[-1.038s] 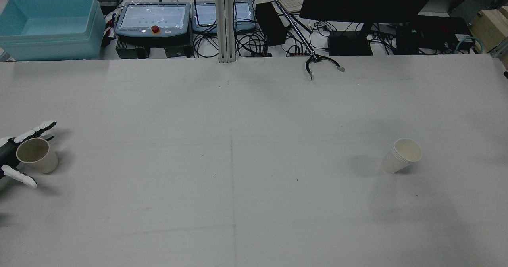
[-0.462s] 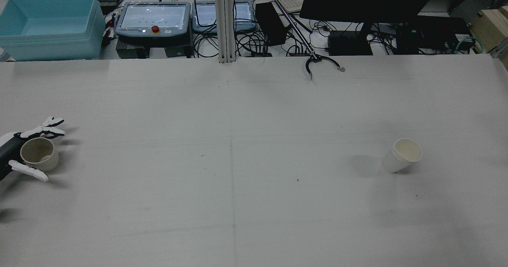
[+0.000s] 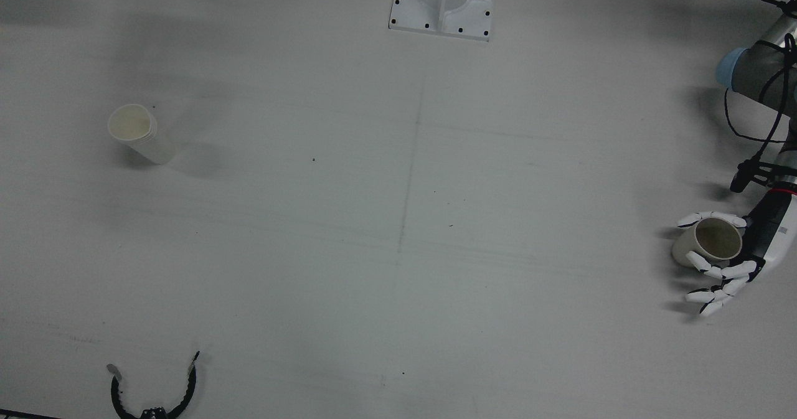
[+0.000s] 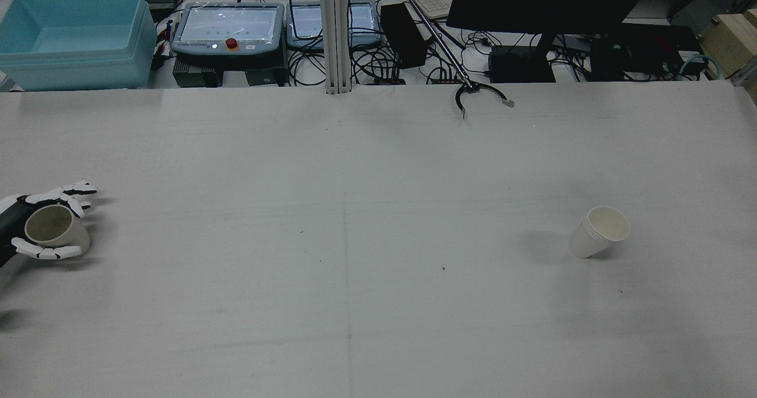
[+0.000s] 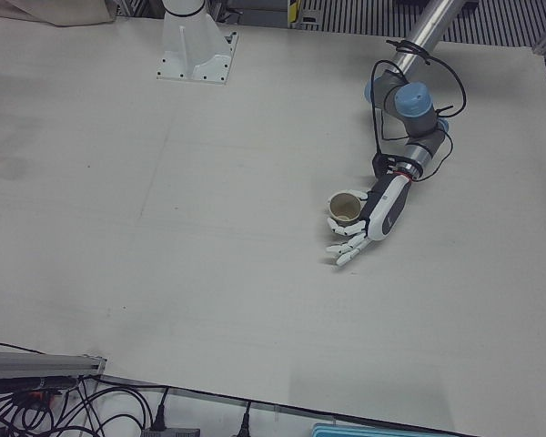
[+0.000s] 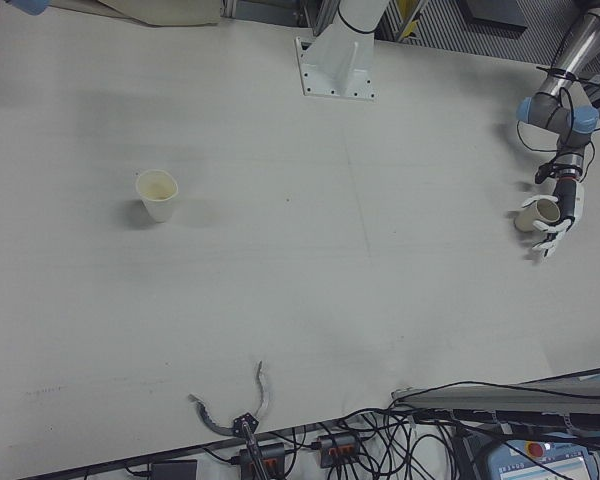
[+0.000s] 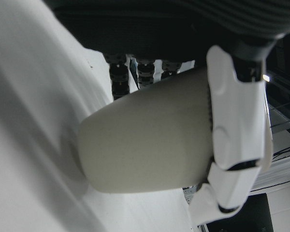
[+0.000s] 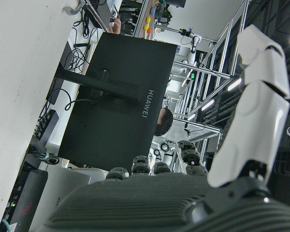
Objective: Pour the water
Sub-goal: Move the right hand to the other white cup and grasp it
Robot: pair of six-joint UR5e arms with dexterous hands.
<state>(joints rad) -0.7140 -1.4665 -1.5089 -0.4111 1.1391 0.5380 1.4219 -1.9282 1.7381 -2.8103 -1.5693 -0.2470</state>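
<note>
A beige paper cup (image 4: 56, 230) stands at the table's far left in the rear view; it also shows in the front view (image 3: 710, 241) and the left-front view (image 5: 346, 209). My left hand (image 4: 15, 223) wraps it: the thumb lies on its near side and the fingers (image 3: 716, 282) curl behind, some still spread. In the left hand view the thumb (image 7: 237, 121) presses on the cup (image 7: 145, 145). A stack of white paper cups (image 4: 598, 232) stands alone on the right half. My right hand (image 8: 183, 193) shows in its own view and just barely at the left edge of the right-front view, off the table and empty.
A black grabber tool (image 4: 479, 93) lies at the table's far edge. A white post base (image 3: 442, 8) stands at the robot side. A blue bin (image 4: 71, 37), teach pendants and a monitor stand beyond the table.
My left hand's fingers and thumb have closed in from a wide spread onto the beige cup. The cup has barely shifted. The white cup stack has not moved.
</note>
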